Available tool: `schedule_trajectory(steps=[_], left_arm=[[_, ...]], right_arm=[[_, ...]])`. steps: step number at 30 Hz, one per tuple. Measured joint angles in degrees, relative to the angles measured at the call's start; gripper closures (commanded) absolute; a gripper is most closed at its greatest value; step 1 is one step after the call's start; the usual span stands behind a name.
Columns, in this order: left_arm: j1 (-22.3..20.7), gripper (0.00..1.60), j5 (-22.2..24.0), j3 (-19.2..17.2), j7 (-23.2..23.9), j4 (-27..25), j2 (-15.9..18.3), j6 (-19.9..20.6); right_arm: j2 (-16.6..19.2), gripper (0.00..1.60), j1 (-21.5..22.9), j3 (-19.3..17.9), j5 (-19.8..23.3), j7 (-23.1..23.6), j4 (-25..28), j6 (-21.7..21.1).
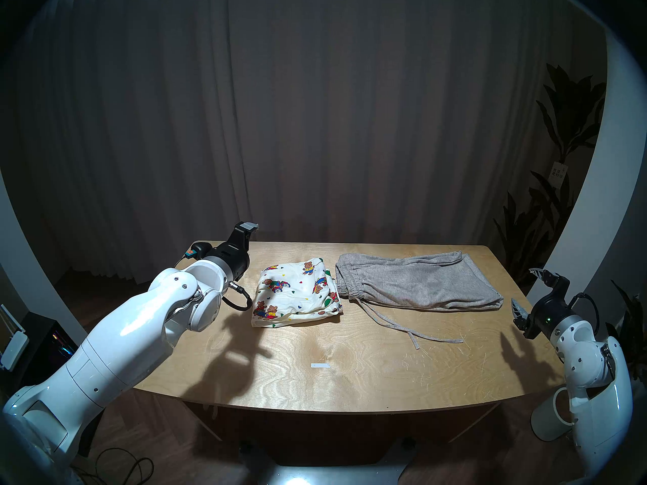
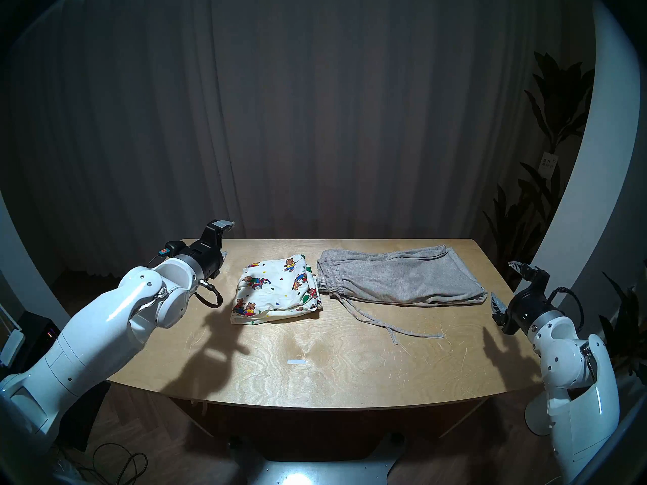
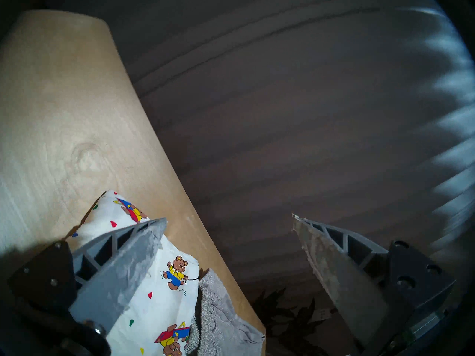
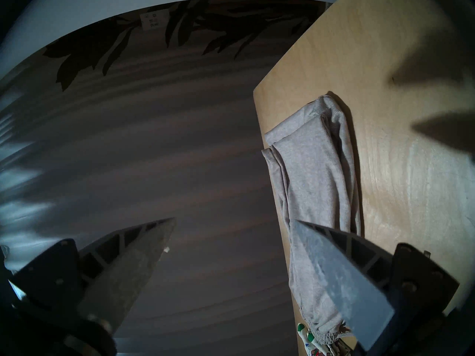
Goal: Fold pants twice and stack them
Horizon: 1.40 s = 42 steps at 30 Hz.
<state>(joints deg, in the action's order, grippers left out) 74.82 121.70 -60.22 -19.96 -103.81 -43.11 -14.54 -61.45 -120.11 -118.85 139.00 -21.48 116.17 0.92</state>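
1. While nothing is being held, the left tool [image 1: 247, 244] hangs above the far left corner of the worktop [image 1: 315, 375], its two grey ribbed fingers spread well apart and empty; I judge it parked just beside the printed pair so it can reach in from that side.
2. Next along lies the teddy-bear shorts [image 1: 296, 293], a cream cotton pair printed with bears and small hearts, already folded into a compact, slightly puffy square with layered edges showing at its near side.
3. Just beside it, its gathered elastic waistband [image 1: 345, 281] touching or nearly touching the printed bundle, the grey shorts [image 1: 416, 281] lie long and flat in a soft ribbed knit, seemingly folded once lengthwise. By my reading they still need a second fold before stacking.
4. Its drawstring [image 1: 402, 325] trails loose toward the near edge, limp and thin, and could snag or drag.
5. At the far right, the right tool [image 1: 527, 291] waits off the worktop's edge, fingers wide apart, holding nothing, likely ready for the leg end.
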Motion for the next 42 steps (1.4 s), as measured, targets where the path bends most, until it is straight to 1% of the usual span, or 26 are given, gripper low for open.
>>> schedule_trajectory(steps=[1,3,5,6,9,13,18,20,25,26,30,34,37,42], left_arm=[[0.31,0.00,0.97,-0.37,0.12,-0.08,-0.13,-0.10],[1.86,0.00,5.10,-2.02,1.10,-0.68,-0.57,-0.32],[2.49,0.00,6.20,-2.46,1.71,-1.06,-0.61,-0.32],[3.25,0.00,7.07,-2.86,2.53,-1.57,-0.61,-0.31],[4.52,0.00,7.97,-3.37,3.84,-2.79,-0.49,-0.32],[5.51,0.00,8.68,-3.74,4.46,-3.97,-0.27,-0.48],[6.47,0.00,9.82,-4.12,4.51,-5.21,-0.19,-1.30],[6.89,0.00,10.48,-4.15,4.41,-5.70,-0.44,-1.87],[7.04,0.00,11.21,-4.00,4.10,-6.22,-1.12,-2.73],[7.04,0.00,11.43,-3.88,3.94,-6.39,-1.43,-3.07],[6.96,0.00,11.69,-2.50,3.09,-6.86,-2.40,-4.14],[6.66,0.00,11.27,-0.94,1.46,-7.20,-3.09,-5.11],[6.45,0.00,11.01,-0.33,0.62,-7.43,-3.48,-5.75],[6.04,0.00,10.57,0.63,-2.13,-9.49,-4.71,-8.51]], right_arm=[[0.11,0.00,0.03,0.11,0.00,-0.78,0.27,0.68],[0.82,0.00,0.73,1.18,-0.21,-4.60,0.87,3.97],[1.21,0.00,1.22,1.84,-0.39,-6.26,0.90,5.36],[1.71,0.00,1.88,2.67,-0.62,-8.05,0.88,6.86],[2.79,0.00,3.58,4.33,-0.83,-10.71,-0.03,8.46],[4.13,0.00,5.55,6.23,-0.84,-11.83,-2.49,9.03],[6.15,0.00,8.36,9.08,-0.25,-11.83,-6.90,9.08],[7.20,0.00,10.28,10.59,0.17,-11.33,-9.80,8.11],[8.38,0.00,12.31,11.93,-0.01,-10.02,-12.61,5.39],[8.85,0.00,12.84,12.26,-0.42,-9.26,-13.47,4.05],[10.25,0.00,13.83,13.08,-2.28,-6.12,-16.41,-0.45],[10.81,0.00,14.36,13.51,-3.54,-3.07,-19.34,-3.47],[10.95,0.00,14.61,13.75,-3.97,-1.71,-20.89,-4.82],[11.09,0.00,15.32,14.70,-5.22,1.30,-24.83,-7.48]])
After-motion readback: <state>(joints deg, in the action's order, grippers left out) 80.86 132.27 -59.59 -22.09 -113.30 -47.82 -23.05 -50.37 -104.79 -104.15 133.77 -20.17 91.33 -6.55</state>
